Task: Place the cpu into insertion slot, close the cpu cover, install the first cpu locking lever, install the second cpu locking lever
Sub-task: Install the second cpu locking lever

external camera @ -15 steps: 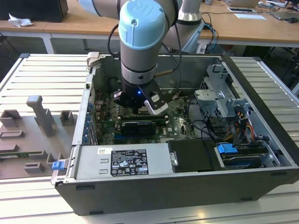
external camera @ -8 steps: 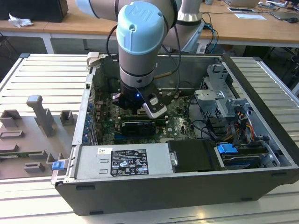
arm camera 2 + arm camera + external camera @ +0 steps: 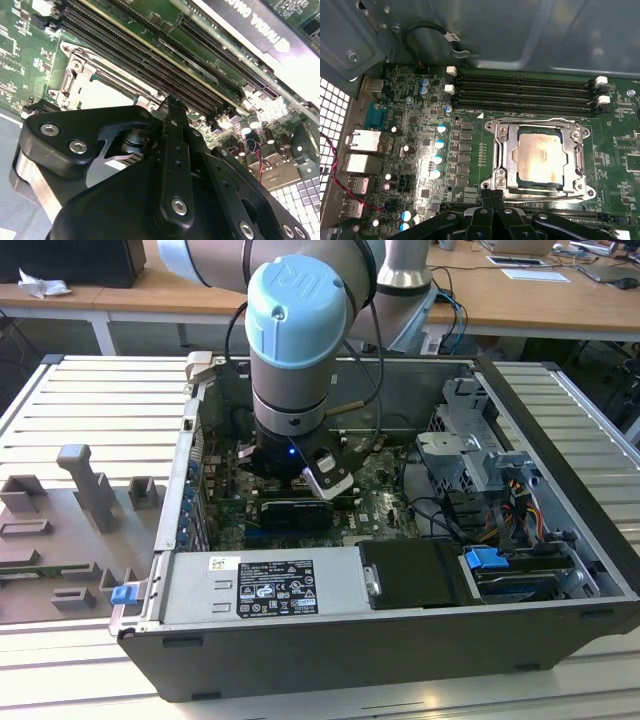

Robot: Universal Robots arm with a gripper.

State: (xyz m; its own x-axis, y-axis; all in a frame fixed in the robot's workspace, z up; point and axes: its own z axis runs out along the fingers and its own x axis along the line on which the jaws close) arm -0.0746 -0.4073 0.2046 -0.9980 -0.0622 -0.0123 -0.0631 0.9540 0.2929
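The arm reaches straight down into the open computer case (image 3: 560,440), wrist vertical; its gripper (image 3: 492,192) hangs with fingers pressed together (empty) just beside the insertion slot (image 3: 502,187). The cpu (image 3: 540,159) sits in that slot; the cpu cover (image 3: 506,150) lies closed around it, near the motherboard (image 3: 470,165) edge lined with memory slots (image 3: 520,92).

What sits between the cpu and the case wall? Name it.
In the first wrist view, four long memory slots lie between the cpu and the grey case wall.

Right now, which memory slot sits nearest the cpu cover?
The last memory slot of the four, running directly alongside the cpu cover; the other three lie farther toward the case wall.
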